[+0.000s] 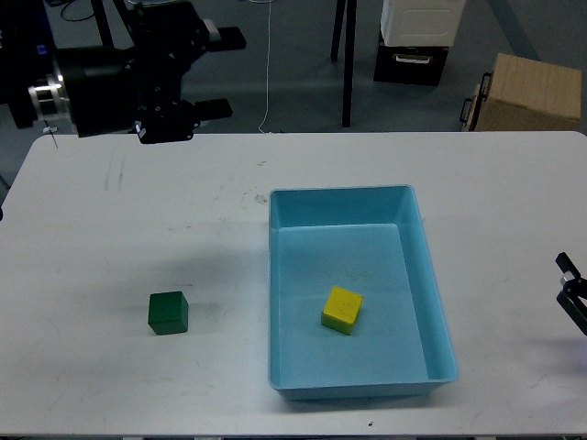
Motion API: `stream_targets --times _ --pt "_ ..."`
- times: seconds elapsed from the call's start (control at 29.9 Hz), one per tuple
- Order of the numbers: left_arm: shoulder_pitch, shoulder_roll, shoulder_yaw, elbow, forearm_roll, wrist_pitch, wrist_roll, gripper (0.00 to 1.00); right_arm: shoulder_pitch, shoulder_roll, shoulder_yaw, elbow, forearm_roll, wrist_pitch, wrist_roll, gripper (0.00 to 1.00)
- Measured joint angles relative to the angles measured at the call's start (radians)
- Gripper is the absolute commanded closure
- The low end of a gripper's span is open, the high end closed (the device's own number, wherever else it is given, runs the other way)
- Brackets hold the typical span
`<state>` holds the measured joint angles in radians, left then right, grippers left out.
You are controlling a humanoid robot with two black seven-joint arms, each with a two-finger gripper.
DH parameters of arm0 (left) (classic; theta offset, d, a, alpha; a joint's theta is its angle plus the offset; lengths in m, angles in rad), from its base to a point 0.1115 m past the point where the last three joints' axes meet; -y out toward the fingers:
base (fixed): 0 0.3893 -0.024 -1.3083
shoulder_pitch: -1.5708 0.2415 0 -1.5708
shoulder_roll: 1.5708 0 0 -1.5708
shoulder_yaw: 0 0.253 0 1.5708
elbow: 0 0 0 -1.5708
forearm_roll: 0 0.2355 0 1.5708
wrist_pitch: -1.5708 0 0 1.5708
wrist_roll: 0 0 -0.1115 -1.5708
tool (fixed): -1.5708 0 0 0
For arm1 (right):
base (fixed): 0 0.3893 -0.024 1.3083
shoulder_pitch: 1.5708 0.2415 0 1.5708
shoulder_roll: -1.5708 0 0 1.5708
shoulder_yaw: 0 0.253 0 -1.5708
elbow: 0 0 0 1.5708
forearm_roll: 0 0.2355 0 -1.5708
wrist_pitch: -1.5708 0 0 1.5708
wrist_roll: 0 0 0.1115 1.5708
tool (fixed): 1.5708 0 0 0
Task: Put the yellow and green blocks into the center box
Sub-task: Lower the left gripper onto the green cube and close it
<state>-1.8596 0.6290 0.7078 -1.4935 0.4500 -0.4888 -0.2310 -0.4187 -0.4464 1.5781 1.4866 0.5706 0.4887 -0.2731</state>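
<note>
Yellow cube (341, 309) lay inside the light-blue plastic tray (437, 302); the dark green cube (169, 312) sat on the white table (110, 238), left of it. Left gripper (223, 73) hovered far-left, fingers spread and empty. Right gripper (570, 289) barely showed, state unclear.

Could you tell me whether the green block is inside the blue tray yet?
Not yet. The green block sits on the white table, left of the blue tray, apart from its wall.
</note>
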Motion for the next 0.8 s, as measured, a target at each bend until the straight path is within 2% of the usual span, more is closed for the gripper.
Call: stream_targets --times 0.13,0.3,0.8 --pt "-0.068 -0.084 0.187 -0.060 0.109 0.000 0.004 0.00 0.000 0.000 0.003 -0.003 0.000 0.000 0.000 0.00" --pt "-0.069 -0.123 0.306 -0.071 0.203 0.000 0.052 0.00 0.000 0.000 0.003 -0.007 0.000 0.000 0.000 0.00" --pt "0.128 -0.170 0.335 0.064 0.217 0.000 0.071 0.00 0.000 0.002 0.002 -0.015 0.000 0.000 0.000 0.00"
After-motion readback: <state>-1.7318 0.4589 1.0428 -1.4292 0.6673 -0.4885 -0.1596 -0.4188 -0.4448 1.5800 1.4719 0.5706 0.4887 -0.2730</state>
